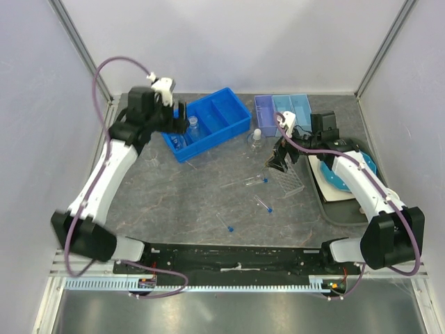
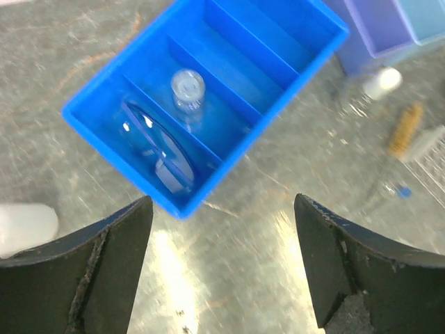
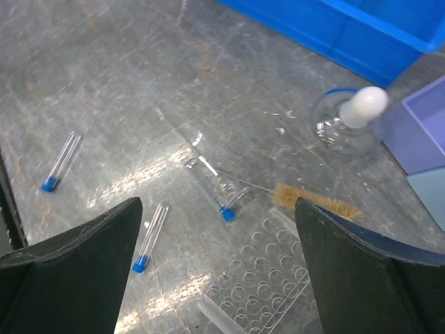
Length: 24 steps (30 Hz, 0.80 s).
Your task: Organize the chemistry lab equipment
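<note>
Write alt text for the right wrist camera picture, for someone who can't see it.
The right claw hangs open over a grey table where three blue-capped test tubes lie loose beside a clear tube rack. Beyond are a tan brush, a white-stoppered flask and a blue bin.

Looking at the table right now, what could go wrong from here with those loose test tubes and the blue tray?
Three test tubes lie loose on their sides under the open right gripper; a nudge might roll them away. The clear rack sits below its fingers and could get bumped. The open left gripper hovers by the blue tray, which holds a small flask, and might shove it.
</note>
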Motion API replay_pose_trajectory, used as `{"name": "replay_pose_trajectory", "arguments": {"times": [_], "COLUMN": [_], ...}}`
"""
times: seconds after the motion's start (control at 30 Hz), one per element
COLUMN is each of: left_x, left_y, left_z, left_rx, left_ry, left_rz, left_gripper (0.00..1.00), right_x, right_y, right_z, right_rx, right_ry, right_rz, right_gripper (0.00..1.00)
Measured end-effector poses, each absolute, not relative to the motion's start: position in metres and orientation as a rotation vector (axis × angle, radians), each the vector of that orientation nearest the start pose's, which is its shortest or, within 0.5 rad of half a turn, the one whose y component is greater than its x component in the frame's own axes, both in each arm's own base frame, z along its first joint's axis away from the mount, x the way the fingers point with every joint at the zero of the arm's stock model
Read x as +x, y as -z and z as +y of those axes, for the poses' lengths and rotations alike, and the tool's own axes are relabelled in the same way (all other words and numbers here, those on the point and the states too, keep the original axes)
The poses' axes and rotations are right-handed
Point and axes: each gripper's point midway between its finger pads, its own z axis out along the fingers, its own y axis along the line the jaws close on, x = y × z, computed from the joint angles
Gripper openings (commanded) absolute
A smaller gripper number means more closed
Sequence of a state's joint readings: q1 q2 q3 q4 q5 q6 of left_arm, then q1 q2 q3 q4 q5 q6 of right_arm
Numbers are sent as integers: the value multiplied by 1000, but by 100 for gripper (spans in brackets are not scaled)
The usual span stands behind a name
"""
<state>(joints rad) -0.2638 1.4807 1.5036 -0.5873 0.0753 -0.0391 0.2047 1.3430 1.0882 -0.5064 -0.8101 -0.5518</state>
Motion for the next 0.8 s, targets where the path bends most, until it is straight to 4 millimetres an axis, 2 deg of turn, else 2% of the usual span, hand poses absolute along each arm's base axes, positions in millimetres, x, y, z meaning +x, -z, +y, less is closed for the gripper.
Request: {"name": "replay_pose_trajectory", "arguments": {"times": [0.07, 0.13, 0.27, 0.37, 0.6, 0.8], "left_x": [379, 352, 301, 271, 245, 247], "left_y": [-279, -275, -238, -212, -193, -193], "left_z": [-125, -123, -118, -116, -113, -111], "left_rx": [303, 312, 321, 343, 356, 346], "left_ry": [306, 342, 398, 434, 456, 439], "left_rz": [2073, 2040, 2040, 2048, 2014, 2002], "left_gripper": [99, 100, 100, 100, 99, 98], "right_x": [321, 332, 358, 374, 403, 428], "right_y": [-200, -206, -214, -209, -176, -144], "right_z": [176, 175, 179, 192, 215, 201], "right_rx": [-1071, -995, -849, -737, -550, -365], "right_ry": [-705, -677, -602, -538, -405, -277], "right_rz": [1865, 1905, 1972, 2024, 2141, 2233], "right_gripper": [98, 98, 98, 98, 98, 98]}}
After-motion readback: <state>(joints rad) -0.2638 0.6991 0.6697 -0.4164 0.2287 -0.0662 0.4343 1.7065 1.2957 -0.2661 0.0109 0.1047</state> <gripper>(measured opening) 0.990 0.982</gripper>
